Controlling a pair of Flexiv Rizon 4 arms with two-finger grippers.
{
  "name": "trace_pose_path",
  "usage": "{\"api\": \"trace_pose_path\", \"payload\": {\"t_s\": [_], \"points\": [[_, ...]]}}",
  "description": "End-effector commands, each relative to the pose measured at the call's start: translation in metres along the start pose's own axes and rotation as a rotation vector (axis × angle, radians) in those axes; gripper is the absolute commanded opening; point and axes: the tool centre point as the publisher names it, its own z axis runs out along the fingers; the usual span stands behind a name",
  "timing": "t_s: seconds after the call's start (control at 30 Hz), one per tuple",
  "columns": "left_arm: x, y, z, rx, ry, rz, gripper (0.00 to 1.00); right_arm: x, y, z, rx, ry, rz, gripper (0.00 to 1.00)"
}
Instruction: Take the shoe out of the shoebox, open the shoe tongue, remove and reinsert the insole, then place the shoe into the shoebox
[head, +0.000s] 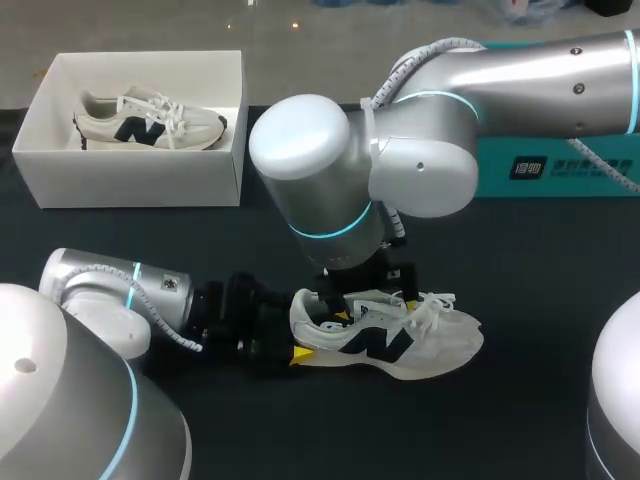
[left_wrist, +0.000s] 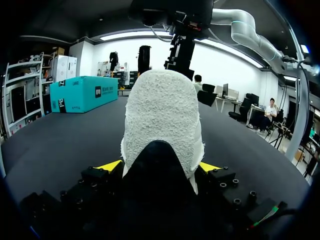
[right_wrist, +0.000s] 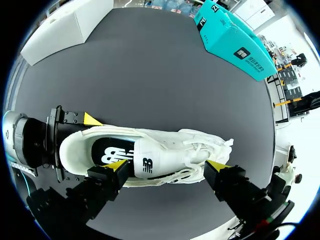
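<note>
The left end effector (left_wrist: 160, 167) gripped the shoe (head: 390, 335); the right end effector (right_wrist: 167, 165) hung open above. Opening the tongue (right_wrist: 150, 162) seemed in hand, needing a pinch.

Two shoes, one in the shoebox and one out on the table.

The shoebox (head: 130, 182) sits at the table's (head: 520, 260) back left with a second shoe (head: 150, 120) inside; a carton (head: 560, 165) lies at the back right. The shoe (head: 410, 340) lies front middle, heel left, toe right. The left gripper (head: 292, 345) clasps its heel from the left, and the right gripper (right_wrist: 167, 165) hangs just above its opening and laces.
</note>
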Motion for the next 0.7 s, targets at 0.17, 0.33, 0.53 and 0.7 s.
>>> {"api": "trace_pose_path", "payload": {"t_s": [0.17, 0.33, 0.53, 0.7], "points": [[0.001, 0.002, -0.001, -0.002, -0.001, -0.001, 0.0, 0.019, -0.006, 0.008, 0.004, -0.354, 0.123, 1.0], [0.001, 0.002, -0.001, -0.002, -0.001, -0.001, 0.0, 0.018, -0.004, 0.013, 0.014, -0.388, 0.126, 1.0], [0.001, 0.002, -0.001, -0.002, -0.001, -0.001, 0.0, 0.006, -0.003, 0.016, 0.025, -0.423, 0.156, 0.81], [0.001, 0.002, -0.001, -0.002, -0.001, -0.001, 0.0, -0.005, -0.002, 0.012, 0.024, -0.433, 0.188, 0.62]]}}
